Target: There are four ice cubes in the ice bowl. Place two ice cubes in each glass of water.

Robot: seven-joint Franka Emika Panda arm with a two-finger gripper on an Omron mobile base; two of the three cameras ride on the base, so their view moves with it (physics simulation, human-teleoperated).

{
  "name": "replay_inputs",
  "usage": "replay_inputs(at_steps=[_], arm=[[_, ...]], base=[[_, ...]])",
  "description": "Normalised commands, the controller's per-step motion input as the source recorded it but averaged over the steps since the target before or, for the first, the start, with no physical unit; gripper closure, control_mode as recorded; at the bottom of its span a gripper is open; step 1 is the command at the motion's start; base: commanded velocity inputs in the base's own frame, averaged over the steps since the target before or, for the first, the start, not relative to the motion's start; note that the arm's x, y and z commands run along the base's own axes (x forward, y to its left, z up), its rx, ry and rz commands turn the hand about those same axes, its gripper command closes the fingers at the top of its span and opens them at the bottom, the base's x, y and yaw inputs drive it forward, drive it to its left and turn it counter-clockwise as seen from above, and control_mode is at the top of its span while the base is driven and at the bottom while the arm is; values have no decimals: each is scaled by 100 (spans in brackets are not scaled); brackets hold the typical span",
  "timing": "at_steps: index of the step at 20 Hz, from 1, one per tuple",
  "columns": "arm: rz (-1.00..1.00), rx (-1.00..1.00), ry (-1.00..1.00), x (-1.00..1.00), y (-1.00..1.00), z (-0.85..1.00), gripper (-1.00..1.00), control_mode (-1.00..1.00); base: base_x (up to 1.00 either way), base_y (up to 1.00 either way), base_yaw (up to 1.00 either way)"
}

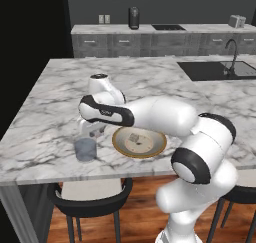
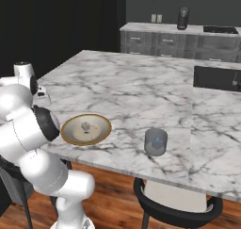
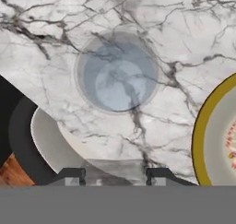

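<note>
My gripper (image 1: 88,133) hangs up beside the left glass of water (image 1: 85,149), near the counter's front edge. In the hand view that glass (image 3: 118,75) lies straight ahead, seen from above. My gripper (image 3: 115,176) is shut on a pale translucent ice cube (image 3: 115,168) between its fingertips. To the right of the glass sits the ice bowl (image 1: 150,151) with its golden-brown rim (image 3: 202,126), and one ice cube (image 1: 134,137) lies in it. The right base view shows the bowl (image 2: 104,129), its cube (image 2: 85,126) and the second glass (image 2: 156,142) to its right.
The marble counter's front edge (image 1: 100,174) runs just below the glass and bowl. A dark stool with a pale seat (image 1: 92,192) stands under it, and another stool (image 2: 174,200) is under the second glass. A black sink (image 1: 220,69) lies at the far right.
</note>
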Motion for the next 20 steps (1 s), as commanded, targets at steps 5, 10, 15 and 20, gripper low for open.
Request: replay_inputs(at_steps=[5,10,15,20], arm=[[0,0,1,48,19,-10,100,-100],[0,-1,11,43,30,-29,100,-100],[0,-3,10,36,44,-21,100,-100],[0,-6,10,38,12,-17,100,-100]], base=[[0,0,0],[0,0,0],[0,0,0],[0,0,0]])
